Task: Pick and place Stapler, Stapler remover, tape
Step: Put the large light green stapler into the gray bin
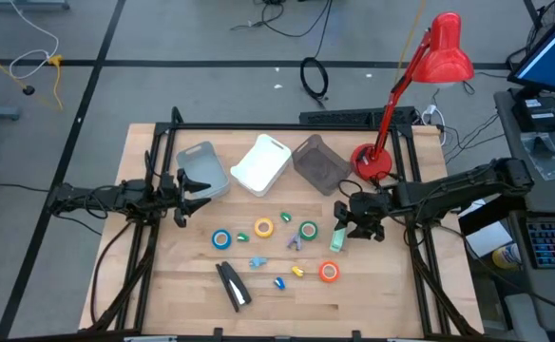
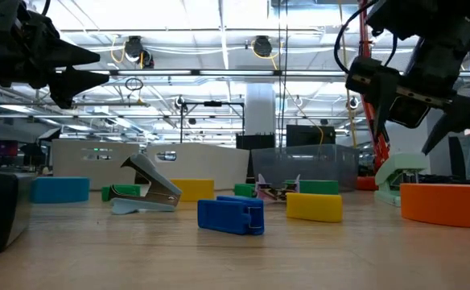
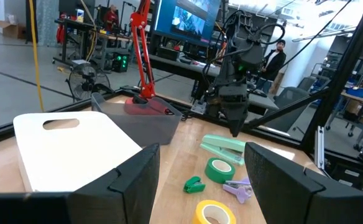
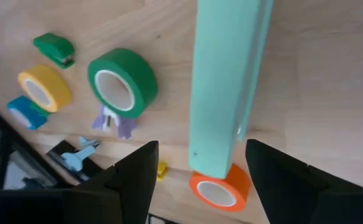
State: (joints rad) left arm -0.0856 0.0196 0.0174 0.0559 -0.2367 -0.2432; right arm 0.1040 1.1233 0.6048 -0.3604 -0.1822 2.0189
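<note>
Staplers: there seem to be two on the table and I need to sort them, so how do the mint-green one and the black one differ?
The mint-green stapler is pale; the black stapler is dark. The mint-green stapler lies on the table's right side, directly under the open right gripper; the black stapler lies near the front edge, with no gripper near it. Both lie flat on the wooden table.

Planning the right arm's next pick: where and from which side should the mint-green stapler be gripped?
Probably across the long narrow body of the mint-green stapler, near its middle, coming straight down. It lies flat on the table, and the open right gripper hovers above it with a finger on each long side. The orange tape roll sits at one end.
</note>
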